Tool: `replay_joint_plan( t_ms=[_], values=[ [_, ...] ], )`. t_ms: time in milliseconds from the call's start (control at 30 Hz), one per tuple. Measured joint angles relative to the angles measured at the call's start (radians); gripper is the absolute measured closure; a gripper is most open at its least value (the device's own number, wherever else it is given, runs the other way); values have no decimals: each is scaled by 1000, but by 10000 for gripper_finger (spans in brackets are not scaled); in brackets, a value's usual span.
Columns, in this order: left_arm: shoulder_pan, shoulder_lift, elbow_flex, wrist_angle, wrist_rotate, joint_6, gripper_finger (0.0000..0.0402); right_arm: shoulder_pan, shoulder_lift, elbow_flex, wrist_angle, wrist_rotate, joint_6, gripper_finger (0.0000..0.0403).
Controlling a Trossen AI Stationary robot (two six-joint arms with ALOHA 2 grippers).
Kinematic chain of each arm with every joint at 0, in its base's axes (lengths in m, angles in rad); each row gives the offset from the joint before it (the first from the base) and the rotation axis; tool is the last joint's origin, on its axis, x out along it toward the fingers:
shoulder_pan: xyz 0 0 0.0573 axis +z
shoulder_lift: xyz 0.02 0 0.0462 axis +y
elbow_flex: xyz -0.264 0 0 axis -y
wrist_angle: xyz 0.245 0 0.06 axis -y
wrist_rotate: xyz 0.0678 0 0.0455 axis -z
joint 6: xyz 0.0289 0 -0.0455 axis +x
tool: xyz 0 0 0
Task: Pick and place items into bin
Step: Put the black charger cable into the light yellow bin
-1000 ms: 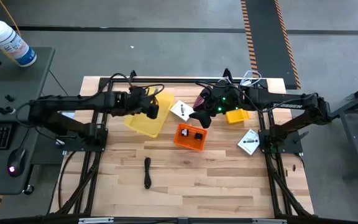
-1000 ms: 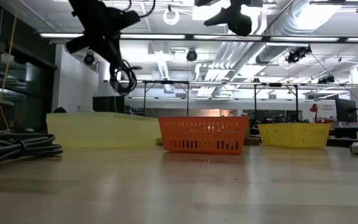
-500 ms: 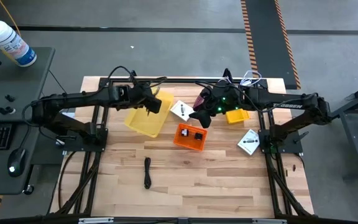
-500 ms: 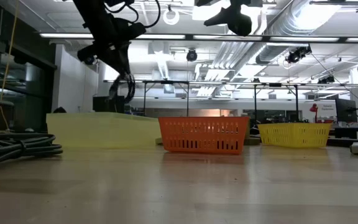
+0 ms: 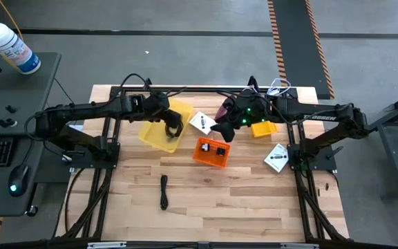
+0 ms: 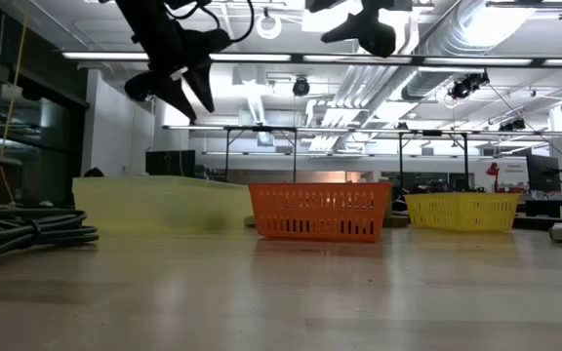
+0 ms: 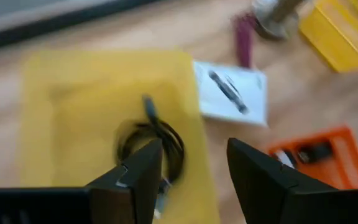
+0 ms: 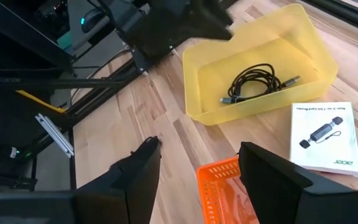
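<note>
So the bench (image 5: 206, 200) was a pale wood butcher-block top sitting on a grey floor, with a dark side desk off to the left carrying a white wipes canister (image 5: 9, 47), a keyboard and a mouse.

Left to right on the wood: the big pale yellow bin (image 5: 159, 131) had a coiled black cable (image 8: 255, 81) lying loose inside it. The left end effector (image 5: 173, 130) hung above that bin with its fingers spread and nothing pinched between them. Just beside the bin lay a white card (image 5: 200, 122) with a dark USB-stick picture on it. Nearer the front edge, well apart from everything, a short black cable (image 5: 164, 191) lay on bare wood. Then came the orange basket (image 5: 211, 152) with small dark bits in it, and the right end effector (image 5: 225, 131) hovering over its far rim, fingers spread wide and empty. A small yellow basket (image 5: 262, 128) sat further right, and another white card (image 5: 276, 158) beyond that.

From bench level, the room behind was an open workshop with bright strip lights, ceiling ducts and metal frames.
</note>
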Motion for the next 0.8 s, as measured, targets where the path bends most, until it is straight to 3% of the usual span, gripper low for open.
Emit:
replay_joint_plan(
  t_ms=[167,333,433,667,800],
  values=[
    [-28,0,0,-78,231,-44,240,0,0,0,-23,0,-10,196],
    [-121,0,0,-192,417,-209,262,0,0,0,-37,1,-23,196],
    [-212,0,0,-219,389,-321,274,0,0,0,-38,2,-26,196],
    [-429,10,0,-262,215,-632,276,0,0,0,-64,3,-26,189],
    [-519,55,0,-312,224,-781,257,0,0,0,-83,3,-26,182]
  ],
)
